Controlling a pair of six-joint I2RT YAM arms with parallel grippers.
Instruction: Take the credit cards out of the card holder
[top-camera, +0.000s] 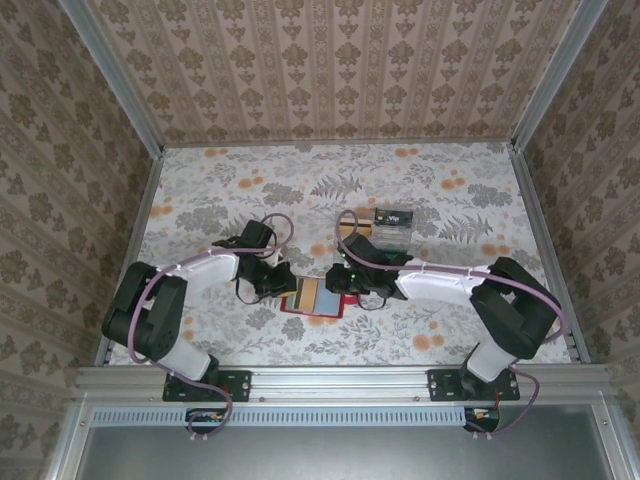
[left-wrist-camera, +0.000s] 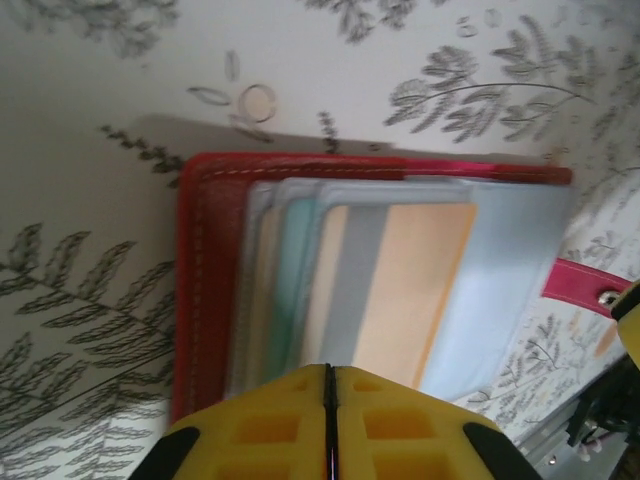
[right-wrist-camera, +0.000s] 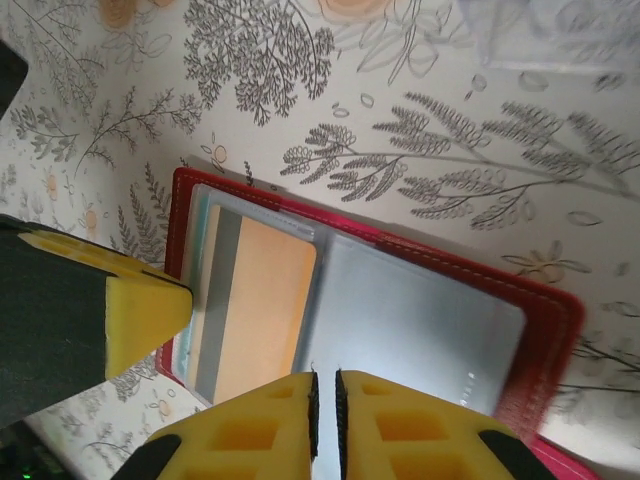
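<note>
The red card holder (top-camera: 290, 305) lies open and flat on the flowered table between both grippers. A tan-gold credit card (left-wrist-camera: 420, 280) with a grey stripe sits in its grey-blue pockets, and a teal credit card (left-wrist-camera: 292, 280) peeks out behind it. My left gripper (left-wrist-camera: 330, 368) is shut, its yellow tips together at the tan-gold card's near edge; nothing shows between them. My right gripper (right-wrist-camera: 325, 375) hovers over the bare grey-blue lining (right-wrist-camera: 420, 330) of the other half, jaws together but for a thin slit. The left gripper's finger (right-wrist-camera: 145, 310) shows at the holder's left edge.
A small clear box (top-camera: 393, 222) with a dark item stands behind the right gripper. The holder's red tab (left-wrist-camera: 580, 282) sticks out on the right-arm side. Wallpapered walls close in the table on three sides; a metal rail (top-camera: 340, 378) runs along the near edge.
</note>
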